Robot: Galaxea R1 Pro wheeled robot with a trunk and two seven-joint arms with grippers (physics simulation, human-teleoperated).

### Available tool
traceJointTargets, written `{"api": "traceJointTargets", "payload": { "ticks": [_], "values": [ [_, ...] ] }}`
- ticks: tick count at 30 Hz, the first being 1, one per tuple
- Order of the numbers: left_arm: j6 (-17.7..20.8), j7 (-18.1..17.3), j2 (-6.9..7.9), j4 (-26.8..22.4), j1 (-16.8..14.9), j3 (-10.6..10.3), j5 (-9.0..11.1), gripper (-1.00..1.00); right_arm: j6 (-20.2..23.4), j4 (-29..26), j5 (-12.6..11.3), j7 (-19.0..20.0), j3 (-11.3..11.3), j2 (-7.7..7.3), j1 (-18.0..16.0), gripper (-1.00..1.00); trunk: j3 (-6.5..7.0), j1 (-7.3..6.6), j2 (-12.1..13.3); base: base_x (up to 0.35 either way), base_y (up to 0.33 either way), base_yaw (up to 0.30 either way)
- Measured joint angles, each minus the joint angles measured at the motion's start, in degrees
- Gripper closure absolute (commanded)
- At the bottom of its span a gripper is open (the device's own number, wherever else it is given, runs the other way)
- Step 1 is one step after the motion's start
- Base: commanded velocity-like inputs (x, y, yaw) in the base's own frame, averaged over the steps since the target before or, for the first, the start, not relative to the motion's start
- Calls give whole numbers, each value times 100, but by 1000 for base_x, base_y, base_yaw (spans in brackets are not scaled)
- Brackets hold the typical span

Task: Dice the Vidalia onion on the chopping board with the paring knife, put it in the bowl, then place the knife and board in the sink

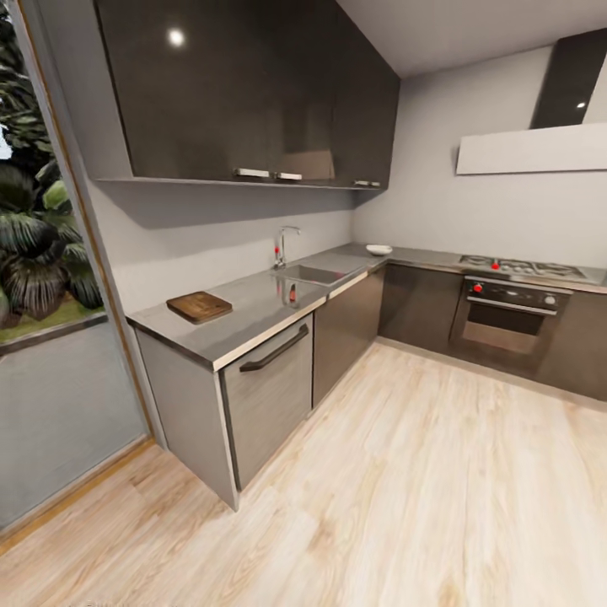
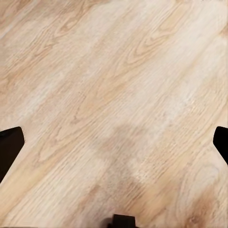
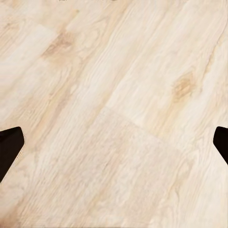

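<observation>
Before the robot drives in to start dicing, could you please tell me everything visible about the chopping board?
The chopping board is a brown, wooden-looking rectangle with rounded corners. It lies flat on the grey countertop near its window end, angled to the counter's edge, well apart from the sink. Nothing rests on it; only the countertop touches it. Any handle slot is too small to make out.

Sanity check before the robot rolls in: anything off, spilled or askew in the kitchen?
Nothing stands out. The chopping board lies flat on the countertop, turned at an angle to its edge, left of the sink. A white bowl sits in the far corner. No spills show on the wooden floor. Both end effectors hang open over bare floor.
</observation>
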Motion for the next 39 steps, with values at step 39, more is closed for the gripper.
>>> {"api": "traceJointTargets", "payload": {
  "ticks": [39],
  "values": [
    [0,3,8,-1,1,2,3,-100,0,0,0,2,8,-1,0,-100,0,-2,0,129,33,57]
  ]
}}
